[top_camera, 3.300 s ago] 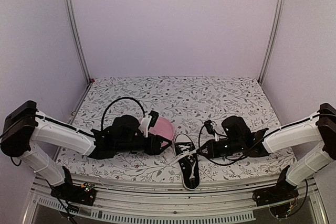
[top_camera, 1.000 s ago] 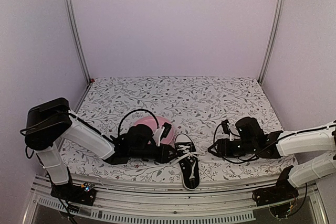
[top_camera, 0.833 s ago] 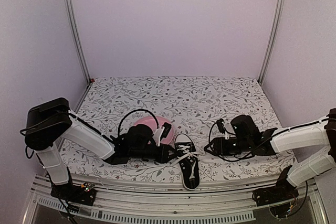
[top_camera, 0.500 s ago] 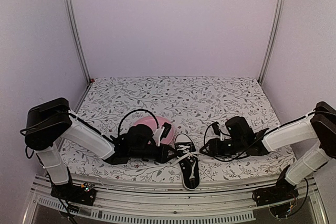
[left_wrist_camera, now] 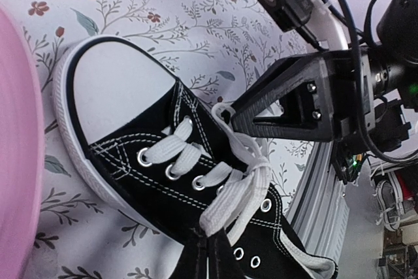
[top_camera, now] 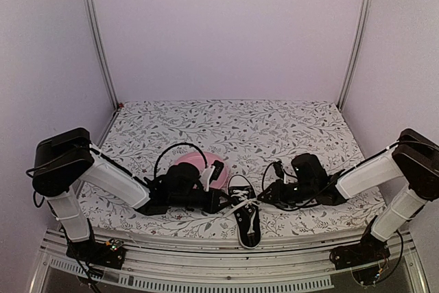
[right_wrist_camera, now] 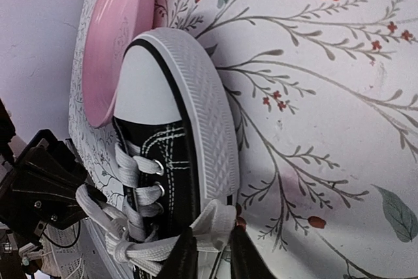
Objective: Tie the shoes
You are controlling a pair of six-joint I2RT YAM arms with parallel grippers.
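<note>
The black sneaker (top_camera: pixel 245 216) lies near the table's front edge, white toe cap pointing away from the arms, its white laces (left_wrist_camera: pixel 243 164) crossed in a loose knot over the tongue. From the shoe's left side my left gripper (top_camera: pixel 221 202) is shut on a flat strand of lace (left_wrist_camera: pixel 230 207), which runs in between its fingertips (left_wrist_camera: pixel 210 243). On the shoe's right side my right gripper (top_camera: pixel 264 197) is closing on a lace loop (right_wrist_camera: pixel 224 222) beside the white sole (right_wrist_camera: pixel 204 102).
A pink plate (top_camera: pixel 194 162) lies just behind and left of the shoe, partly under the left arm. The metal front rail (top_camera: pixel 226 265) runs close below the heel. The floral tablecloth (top_camera: pixel 233 125) stretches back to the rear wall.
My right arm has slid left to the shoe and its jaws are closing on the lace loop. The left jaws finished closing on their strand; the shoe stayed put.
</note>
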